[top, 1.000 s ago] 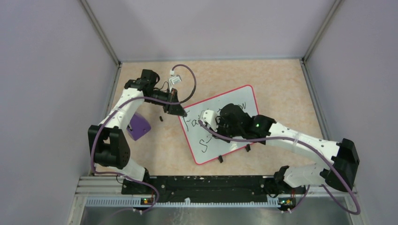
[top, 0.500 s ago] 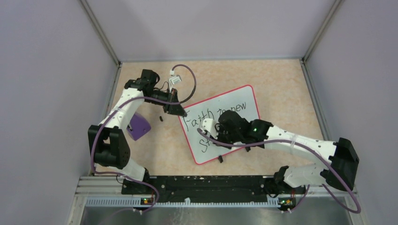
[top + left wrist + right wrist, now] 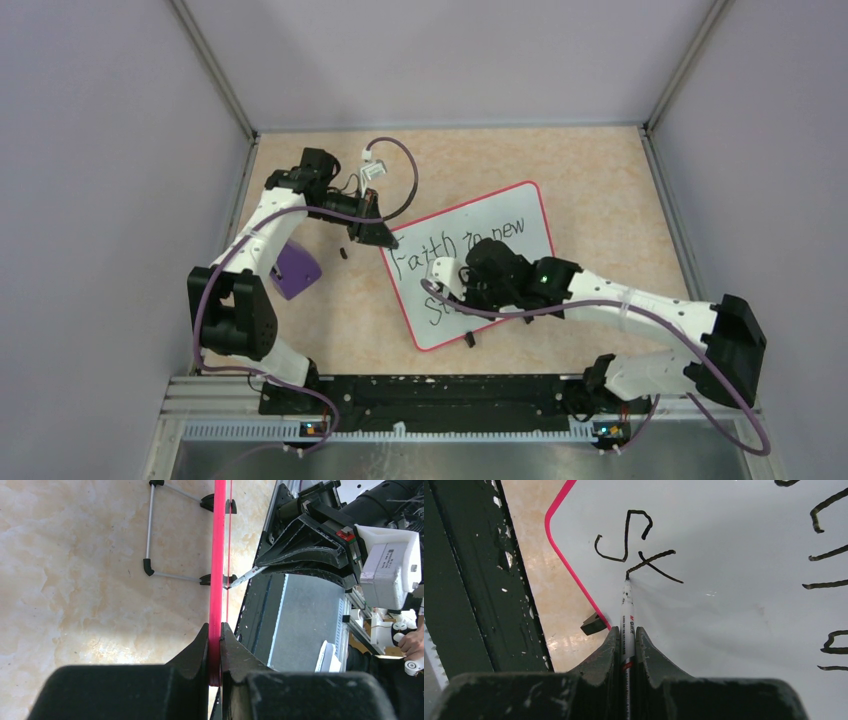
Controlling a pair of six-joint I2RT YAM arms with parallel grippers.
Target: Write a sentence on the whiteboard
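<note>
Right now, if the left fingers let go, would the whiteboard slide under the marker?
Probably slides: the whiteboard looks thin and light, on a smooth table with small feet and a wide tube stand. Looks stiff: its rim runs straight from the left fingers' pinch. Glossy face, so the marker likely drags little.

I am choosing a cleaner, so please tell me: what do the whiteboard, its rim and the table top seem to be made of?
The whiteboard: glossy white, likely a coated sheet; it shows soft reflections. Its rim: smooth bright pink, probably plastic. The table top: beige marbled print with slight sheen, perhaps laminate or vinyl; real stone cannot be excluded.
</note>
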